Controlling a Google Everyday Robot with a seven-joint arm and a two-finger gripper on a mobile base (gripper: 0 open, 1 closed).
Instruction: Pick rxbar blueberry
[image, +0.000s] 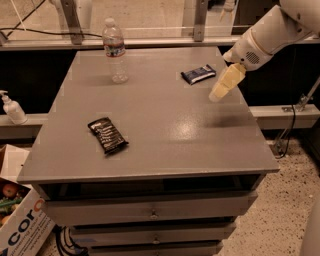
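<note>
The rxbar blueberry (198, 74), a small flat bar in a dark navy wrapper with a whitish patch, lies at the far right of the grey table top (160, 115). My gripper (218, 93), cream-coloured on a white arm, hangs above the table's right side. It is a little to the right of the bar and nearer the front, and does not touch it. It holds nothing that I can see.
A black-wrapped bar with white text lines (107, 135) lies at the front left of the table. A clear water bottle (115, 50) stands at the far left. A soap dispenser (11, 107) and a cardboard box (20, 220) are left of the table, which has drawers below.
</note>
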